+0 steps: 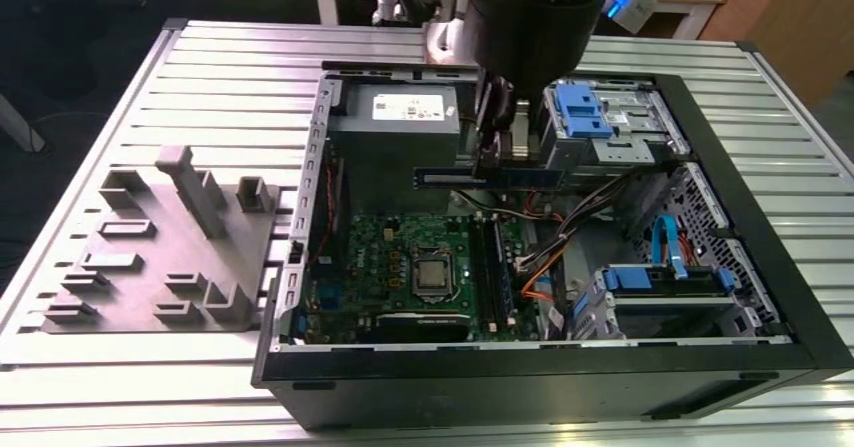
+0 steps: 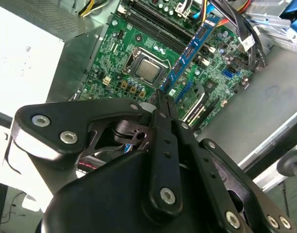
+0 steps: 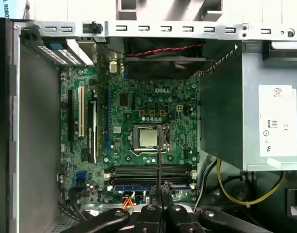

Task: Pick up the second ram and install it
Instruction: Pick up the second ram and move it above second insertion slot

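The second ram (image 1: 489, 177) is a long, thin dark stick with a blue label, hanging level above the open computer case. My gripper (image 1: 498, 153) is shut on its middle from above. In the second wrist view the ram (image 2: 193, 46) runs out from between my fingertips (image 2: 161, 99) over the green motherboard (image 2: 114, 58). In the first wrist view the ram (image 3: 159, 155) shows edge-on as a thin line above the black memory slots (image 3: 151, 172), and my gripper (image 3: 159, 194) holds its middle. The slots (image 1: 491, 272) lie lower in the case, apart from the stick.
A grey fixture (image 1: 160, 257) with upright slabs sits on the exterior view's left. Inside the case are the power supply (image 1: 400, 117), a blue drive cage (image 1: 583, 107), loose cables (image 1: 567, 232) and the processor socket (image 1: 430, 275). The case walls (image 1: 534, 362) ring the board.
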Robot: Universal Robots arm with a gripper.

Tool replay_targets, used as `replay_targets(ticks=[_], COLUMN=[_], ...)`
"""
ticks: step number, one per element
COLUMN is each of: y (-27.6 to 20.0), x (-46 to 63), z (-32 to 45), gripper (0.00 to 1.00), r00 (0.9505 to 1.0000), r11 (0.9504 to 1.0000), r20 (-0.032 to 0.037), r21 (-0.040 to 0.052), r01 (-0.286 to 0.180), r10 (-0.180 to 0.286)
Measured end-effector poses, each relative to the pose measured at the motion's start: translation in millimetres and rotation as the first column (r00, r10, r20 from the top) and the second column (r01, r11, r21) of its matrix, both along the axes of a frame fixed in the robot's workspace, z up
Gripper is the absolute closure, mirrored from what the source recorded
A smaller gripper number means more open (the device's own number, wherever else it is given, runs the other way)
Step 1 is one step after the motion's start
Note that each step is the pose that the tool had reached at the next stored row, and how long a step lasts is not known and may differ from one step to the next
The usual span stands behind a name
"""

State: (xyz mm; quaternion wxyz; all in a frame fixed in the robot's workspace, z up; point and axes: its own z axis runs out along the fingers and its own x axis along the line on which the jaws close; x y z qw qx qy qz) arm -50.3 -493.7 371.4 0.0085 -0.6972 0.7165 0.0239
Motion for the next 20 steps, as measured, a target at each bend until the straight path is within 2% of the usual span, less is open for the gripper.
replay_targets(ticks=[8, 14, 20], y=[2.6, 6.3, 7.5], x=[0.0, -1.1, -3.2], z=[-13.6, -21.0, -29.0], gripper=[0.92, 0.92, 0.92], r00=[1.0, 1.0, 1.0], r11=[1.0, 1.0, 1.0], r20=[-0.0037, -0.0037, -0.0038], r21=[-0.0001, 0.0001, -0.0001], r01=[0.0, 0.0, 0.0], r10=[0.0, 0.0, 0.0])
